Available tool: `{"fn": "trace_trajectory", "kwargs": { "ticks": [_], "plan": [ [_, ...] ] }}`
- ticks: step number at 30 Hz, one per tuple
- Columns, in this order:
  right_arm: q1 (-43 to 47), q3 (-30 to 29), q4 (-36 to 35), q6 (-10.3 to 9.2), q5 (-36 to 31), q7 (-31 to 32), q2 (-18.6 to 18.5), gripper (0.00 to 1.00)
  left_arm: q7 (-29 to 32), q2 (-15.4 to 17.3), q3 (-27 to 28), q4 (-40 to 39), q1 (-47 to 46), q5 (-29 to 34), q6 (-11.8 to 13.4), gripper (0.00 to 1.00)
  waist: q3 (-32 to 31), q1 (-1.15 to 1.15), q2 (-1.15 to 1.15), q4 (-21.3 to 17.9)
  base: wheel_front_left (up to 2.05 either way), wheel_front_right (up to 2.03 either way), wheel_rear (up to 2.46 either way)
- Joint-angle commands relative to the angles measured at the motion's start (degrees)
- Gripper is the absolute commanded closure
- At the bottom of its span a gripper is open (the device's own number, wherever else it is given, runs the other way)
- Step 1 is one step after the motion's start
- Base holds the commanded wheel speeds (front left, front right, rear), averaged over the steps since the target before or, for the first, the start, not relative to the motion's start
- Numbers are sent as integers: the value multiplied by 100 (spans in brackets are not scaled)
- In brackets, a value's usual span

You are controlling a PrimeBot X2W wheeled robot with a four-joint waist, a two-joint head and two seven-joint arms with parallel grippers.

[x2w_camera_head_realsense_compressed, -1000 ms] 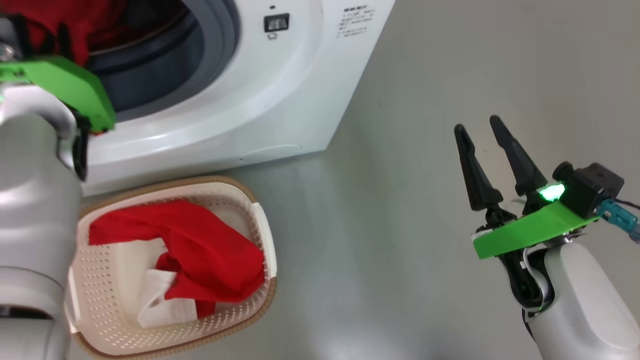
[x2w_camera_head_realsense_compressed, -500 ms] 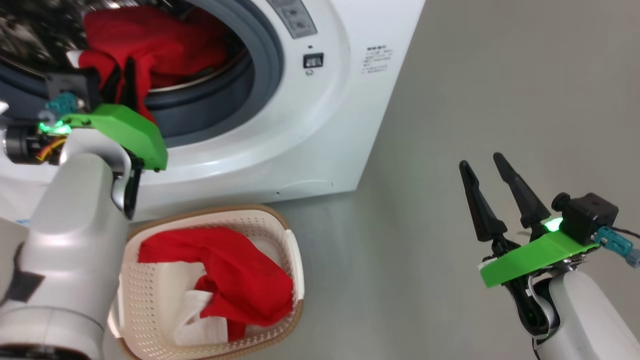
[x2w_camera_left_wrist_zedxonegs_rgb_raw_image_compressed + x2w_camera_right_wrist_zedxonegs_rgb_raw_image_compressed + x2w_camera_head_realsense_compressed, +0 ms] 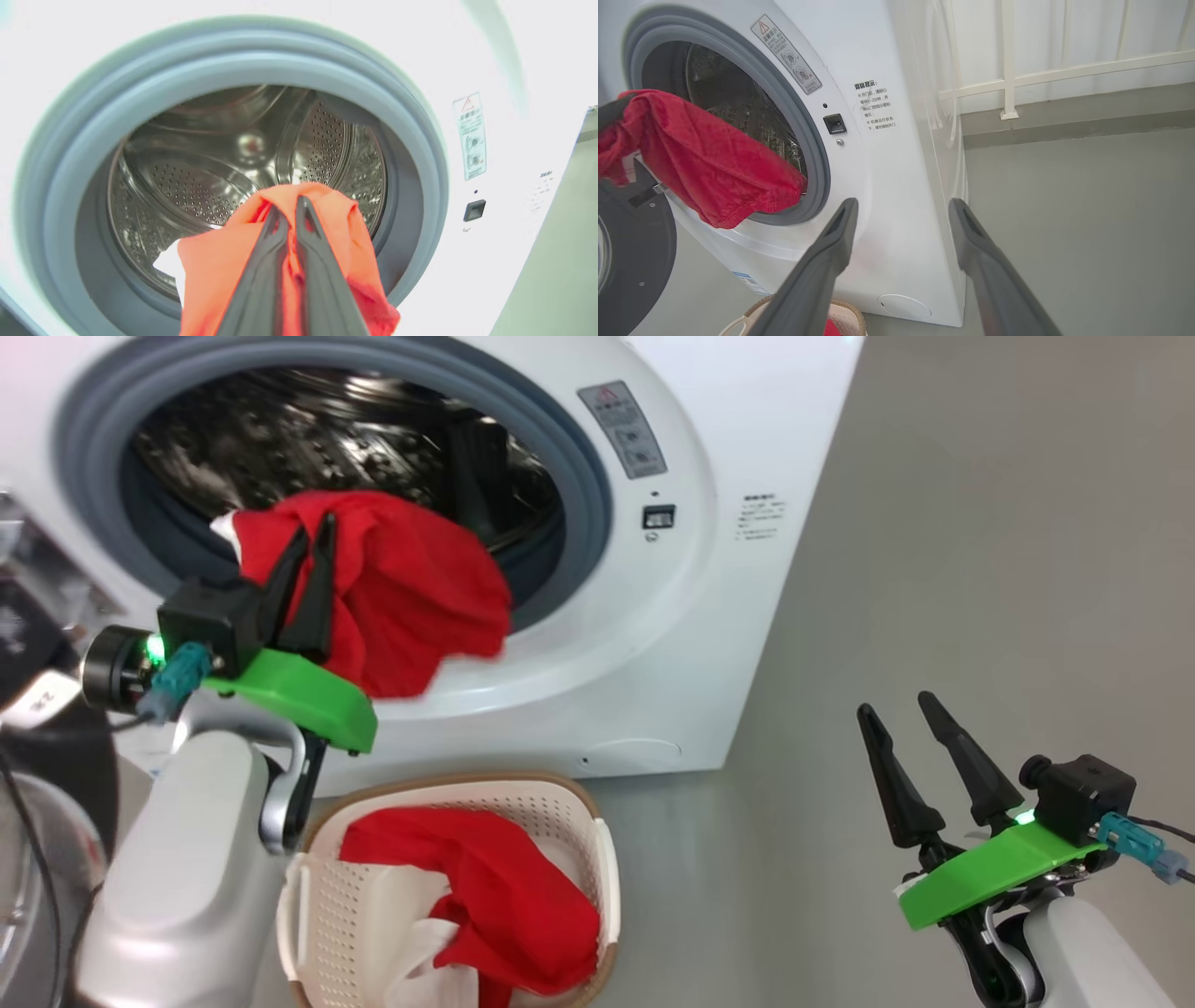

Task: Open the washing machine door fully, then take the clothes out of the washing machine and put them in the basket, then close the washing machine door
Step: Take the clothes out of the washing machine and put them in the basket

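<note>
The white washing machine (image 3: 747, 429) stands with its steel drum (image 3: 210, 177) exposed. My left gripper (image 3: 313, 537) is shut on a red garment (image 3: 401, 588) that hangs out over the grey ring, with a bit of white cloth (image 3: 166, 263) at its edge. Seen from the left wrist, the fingers (image 3: 289, 205) pinch the fabric in front of the drum. The black-rimmed washing machine door (image 3: 630, 261) stands swung open on the left. Below the opening sits the cream basket (image 3: 607, 859), holding red clothes (image 3: 504, 896) and white cloth. My right gripper (image 3: 894, 705) stands open and empty over the floor.
Grey floor (image 3: 980, 569) stretches to the right of the washer. A white railing (image 3: 1008, 84) and a raised ledge run along the wall behind it. The basket's rim (image 3: 845, 310) sits close against the washer's base.
The head camera has tilted up, so the whole picture has shifted. The red garment in my left gripper has come out of the drum and hangs over the ring. The right arm has moved a little.
</note>
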Motion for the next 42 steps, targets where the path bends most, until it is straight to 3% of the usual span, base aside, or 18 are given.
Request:
{"fn": "trace_trajectory", "kwargs": {
  "ticks": [1, 10, 18, 26, 42],
  "plan": [
    [64, 130, -122, 9, -8, -68, -49, 0, 28, 264, 159, -330, -2, 27, 68, 100, -214, 0, 0, 205, 0, 0, 0],
    [165, 227, -90, 9, 16, -68, -70, 0, 859, 658, 261, -3132, 1371, -80, 596, 100, -352, 0, 0, 342, 0, 0, 0],
    [138, 264, -119, 9, 60, -68, -118, 0, 1024, 718, 191, -4039, 2489, -141, 933, 100, -253, 0, 0, 314, 0, 0, 0],
    [-4, 273, -164, 9, 67, -68, -143, 0, 643, 541, 93, -3385, 2952, -450, 801, 100, -44, 0, 0, 172, 0, 0, 0],
    [-185, 268, -231, 9, 93, -68, -193, 0, -129, 137, 233, -126, 2265, -832, 161, 100, 323, 0, 0, -231, 0, 0, 0]
  ]
}}
